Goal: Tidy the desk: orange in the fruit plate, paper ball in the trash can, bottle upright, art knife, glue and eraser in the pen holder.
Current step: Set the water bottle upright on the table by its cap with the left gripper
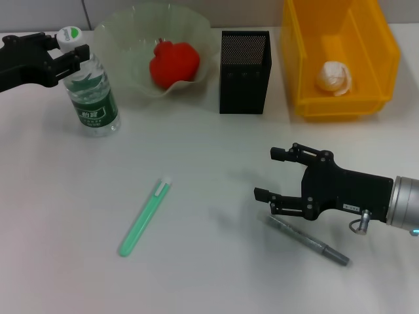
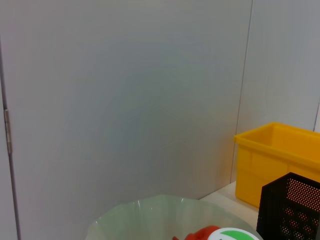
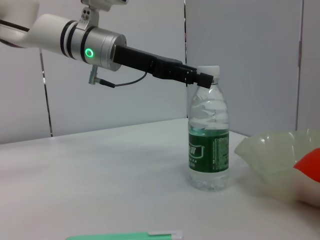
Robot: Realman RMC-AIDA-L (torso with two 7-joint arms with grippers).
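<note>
We see a clear glossy plastic bottle point(image 1: 92, 91) with a green printed label and white cap. Bowl point(image 1: 124, 39) is translucent, frosted, wavy plastic; the red fruit point(image 1: 174, 63) in it looks smooth, slightly shiny. Holder point(image 1: 245, 72) is matt black perforated mesh. Bin point(image 1: 340, 55) is glossy yellow plastic, crumpled white paper ball point(image 1: 334, 77) inside. Table point(image 1: 209, 261) is smooth matt white. Green stick point(image 1: 145, 216) is smooth plastic; grey knife point(image 1: 308, 241) looks metallic.
</note>
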